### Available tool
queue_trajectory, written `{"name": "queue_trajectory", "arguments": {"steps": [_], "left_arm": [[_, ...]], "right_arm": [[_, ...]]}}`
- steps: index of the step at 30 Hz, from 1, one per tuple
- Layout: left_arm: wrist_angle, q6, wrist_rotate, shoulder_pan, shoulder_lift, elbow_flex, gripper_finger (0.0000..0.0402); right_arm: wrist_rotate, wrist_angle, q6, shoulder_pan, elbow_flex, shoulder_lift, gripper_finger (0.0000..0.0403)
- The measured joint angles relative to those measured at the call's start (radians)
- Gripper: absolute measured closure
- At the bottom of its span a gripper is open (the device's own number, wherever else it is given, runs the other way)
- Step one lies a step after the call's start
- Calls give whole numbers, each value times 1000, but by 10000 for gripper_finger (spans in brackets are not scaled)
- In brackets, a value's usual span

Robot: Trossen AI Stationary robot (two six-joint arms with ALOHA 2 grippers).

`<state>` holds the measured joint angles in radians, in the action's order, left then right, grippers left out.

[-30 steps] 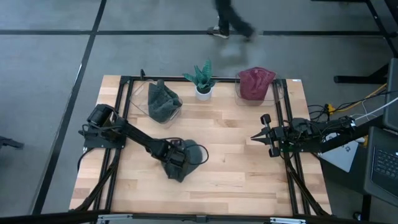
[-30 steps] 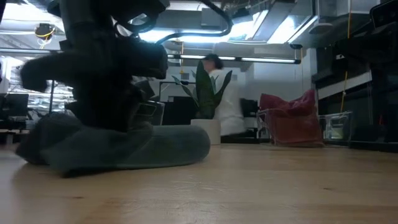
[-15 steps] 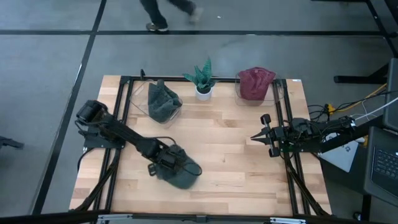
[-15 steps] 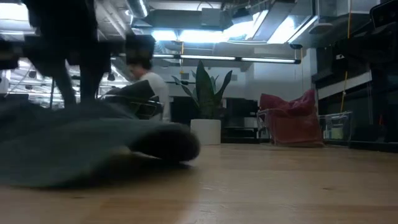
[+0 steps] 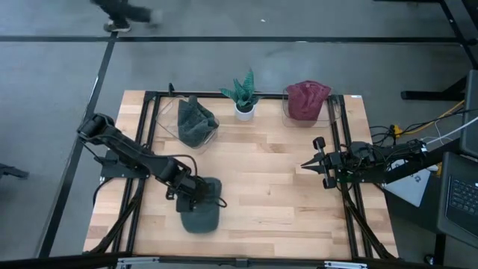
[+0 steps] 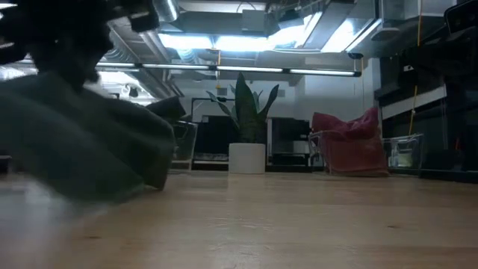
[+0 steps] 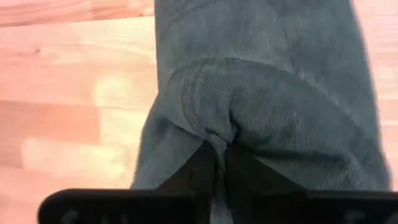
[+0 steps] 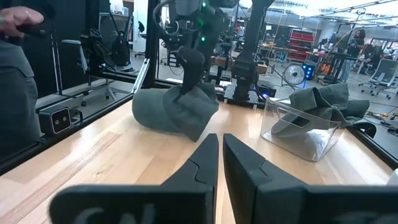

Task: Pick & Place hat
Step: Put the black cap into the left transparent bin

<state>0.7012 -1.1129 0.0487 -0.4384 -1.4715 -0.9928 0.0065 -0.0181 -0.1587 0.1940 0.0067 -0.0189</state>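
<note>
Two dark arms work over the wooden table [image 5: 284,202], the largest thing in view. The left arm reaches from the table's left edge toward its near middle, where the left gripper [image 7: 220,163] is pinched closed on a fold of the grey-green hat [image 5: 200,215]; in the left wrist view its fingertips meet in the cloth. The hat hangs from that grip just above the boards, near the table's front edge, and fills the left of the low view [image 6: 82,149]. The right arm waits at the table's right edge, the right gripper [image 5: 310,164] closed on nothing, its fingers side by side in the right wrist view. Along the far edge stand a clear bin [image 5: 196,127] holding another grey-green cloth, a clear bin [image 5: 306,106] holding a dark red cloth, and between them a small potted plant [image 5: 243,96].
</note>
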Motion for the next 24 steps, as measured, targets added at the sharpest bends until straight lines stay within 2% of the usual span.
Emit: {"name": "queue_trajectory", "arguments": {"steps": [10,17,21,24], "left_arm": [[-78,87,24,-28,6,73,343],[-98,170,21,-31,39,73,292],[-114,253,-38,-31,69,73,254],[-149,427,-111,-31,103,73,228]], "right_arm": [[0,0,0,0,0,0,377],[0,0,0,0,0,0,377],[0,0,0,0,0,0,377],[0,0,0,0,0,0,377]]}}
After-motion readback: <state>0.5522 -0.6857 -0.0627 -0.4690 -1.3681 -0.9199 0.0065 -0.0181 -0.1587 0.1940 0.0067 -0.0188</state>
